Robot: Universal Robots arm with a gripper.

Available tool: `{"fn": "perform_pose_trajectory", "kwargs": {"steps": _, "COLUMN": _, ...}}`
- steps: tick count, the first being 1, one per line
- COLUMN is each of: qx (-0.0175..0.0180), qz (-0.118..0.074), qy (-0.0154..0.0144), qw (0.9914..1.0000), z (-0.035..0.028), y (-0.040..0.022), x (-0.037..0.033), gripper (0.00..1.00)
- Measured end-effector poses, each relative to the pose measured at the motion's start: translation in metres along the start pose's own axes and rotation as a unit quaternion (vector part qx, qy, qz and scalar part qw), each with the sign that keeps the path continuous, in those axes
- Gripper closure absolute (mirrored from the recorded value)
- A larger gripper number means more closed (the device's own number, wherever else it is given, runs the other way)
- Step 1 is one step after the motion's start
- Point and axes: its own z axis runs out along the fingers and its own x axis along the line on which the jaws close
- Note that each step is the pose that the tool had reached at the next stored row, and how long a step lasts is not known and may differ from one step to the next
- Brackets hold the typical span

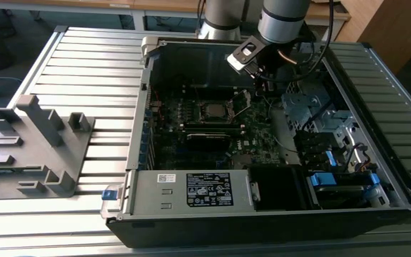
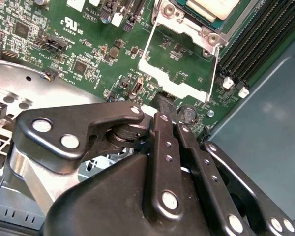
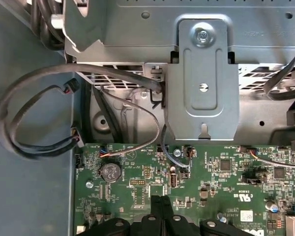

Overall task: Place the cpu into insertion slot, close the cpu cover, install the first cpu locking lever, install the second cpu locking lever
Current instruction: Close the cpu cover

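A slip off the thin free edge of the open cpu cover [image 2: 177,89] could be caused by a skewed push, and small parts on the motherboard [image 2: 88,44] beside the fingertips might be struck. The gripper [image 2: 163,109] is seen with its fingers drawn together, nothing visibly held. That edge lies just ahead of the tips; whether it is touched cannot be told. Beyond it, the cpu [image 2: 214,6] is seated in the insertion slot [image 2: 173,11].

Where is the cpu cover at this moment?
In the second wrist view, the cpu cover lies open between the insertion slot and the gripper.
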Motion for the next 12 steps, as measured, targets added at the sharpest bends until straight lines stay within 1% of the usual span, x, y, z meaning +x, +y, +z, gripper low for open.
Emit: {"fn": "perform_pose_trajectory", "kwargs": {"steps": 12, "qx": 0.0, "qz": 0.0, "qy": 0.0, "qw": 1.0, "z": 0.0011, "y": 0.0, "x": -0.0001, "gripper": 0.89}}
